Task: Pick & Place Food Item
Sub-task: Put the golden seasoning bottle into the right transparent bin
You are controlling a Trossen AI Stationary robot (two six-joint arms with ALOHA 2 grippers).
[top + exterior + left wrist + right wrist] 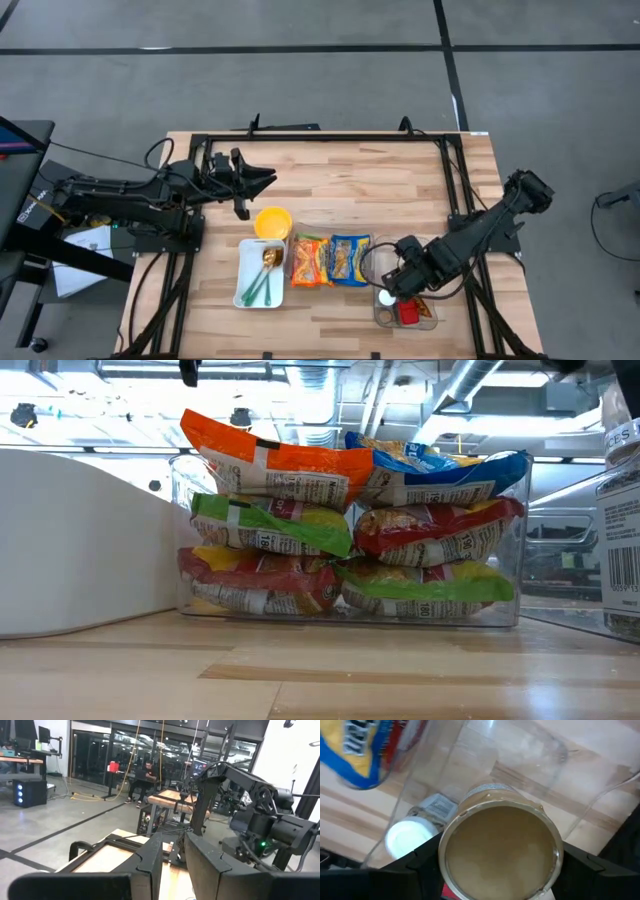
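Observation:
My right gripper [405, 278] is at the table's near right, over a clear bin [432, 318], and is shut on a round can with a tan top [500, 850]. A white-capped bottle [405, 837] and a red item [408, 314] lie in the bin below it. My left gripper [262, 180] is raised at the far left, near a yellow bowl [273, 221]. It is empty, with a narrow gap between its fingers [173, 855]. My right gripper pinches the can between its two fingers, one on each opposite side of the wall just below the top rim [444, 857]. The fingers [417, 865] come from above, pointing down along the can. The can's top faces up at the wrist; its bottom is hidden.
A clear bin stuffed with snack bags [350, 530] stands at the table's near middle, and also shows in the high view [330, 260]. A white tray [243, 292] with utensils lies left of it. The far half of the wooden table [350, 180] is bare.

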